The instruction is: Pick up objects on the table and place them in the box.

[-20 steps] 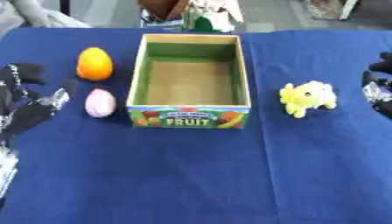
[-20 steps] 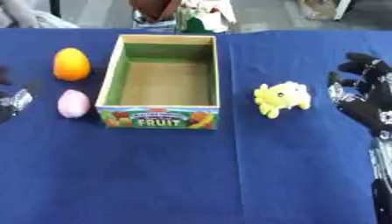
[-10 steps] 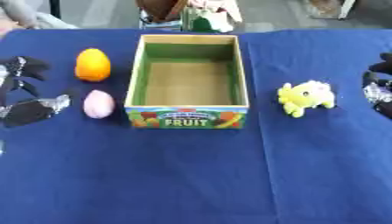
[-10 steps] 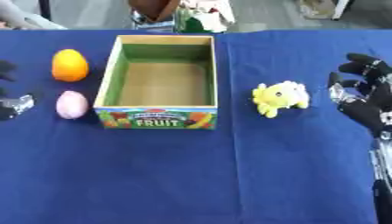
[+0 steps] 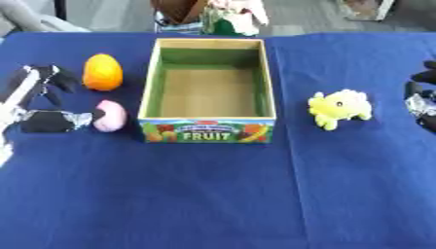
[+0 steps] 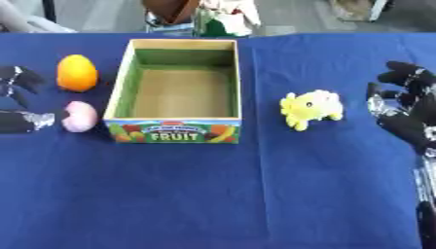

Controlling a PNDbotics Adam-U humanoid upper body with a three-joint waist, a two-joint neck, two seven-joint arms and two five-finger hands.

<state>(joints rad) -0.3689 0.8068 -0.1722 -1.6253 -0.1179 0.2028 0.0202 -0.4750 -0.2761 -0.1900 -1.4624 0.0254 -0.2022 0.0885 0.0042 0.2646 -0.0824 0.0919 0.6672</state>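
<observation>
Reach step: spread left hand (image 5: 43, 104) at 9 o'clock of pink egg-shaped toy (image 5: 110, 115), next pinch it, lift into empty cardboard fruit box (image 5: 209, 131).

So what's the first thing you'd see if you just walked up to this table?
Probably the open cardboard box marked FRUIT, empty in the middle of the blue table. Next, the bright things around it: an orange fruit and a pink egg-shaped thing on its left, and a yellow plush toy on its right. The left hand reaches open toward the pink thing, and the right hand is open at the right edge.
</observation>
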